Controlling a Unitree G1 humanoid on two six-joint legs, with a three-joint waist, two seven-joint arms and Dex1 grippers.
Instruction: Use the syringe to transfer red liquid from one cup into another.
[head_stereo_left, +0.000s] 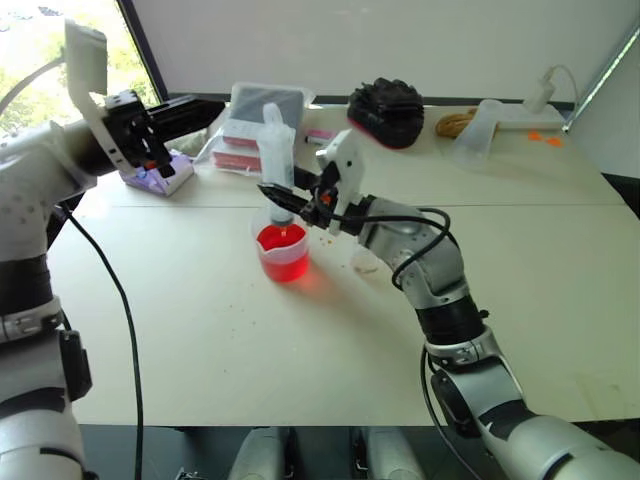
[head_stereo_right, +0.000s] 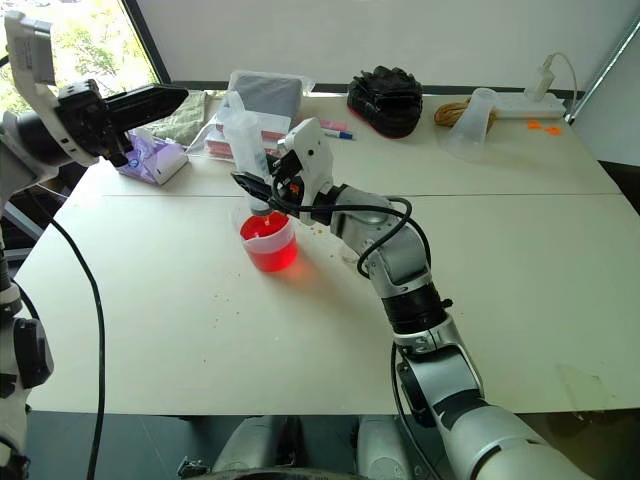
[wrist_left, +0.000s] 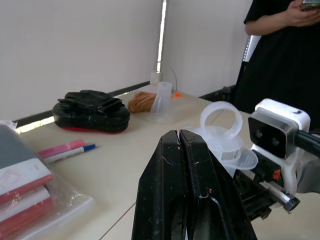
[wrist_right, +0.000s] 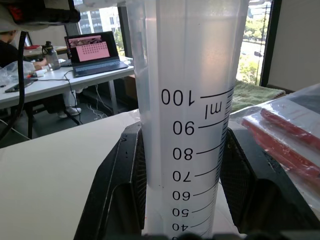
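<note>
The syringe stands upright, tip down, in the mouth of the wide spouted cup that holds the red liquid. Whether the tip touches the liquid I cannot tell. My right gripper is shut on the syringe's lower barrel, black fingers on either side. My left gripper is shut and empty, raised at the left. A smaller clear cup stands just right of the red one, partly behind my right arm.
At the back lie a bagged stack of red books, a purple tissue pack, a black case, a rope coil and a tipped frosted jug. A person in black stands beyond the table's right side.
</note>
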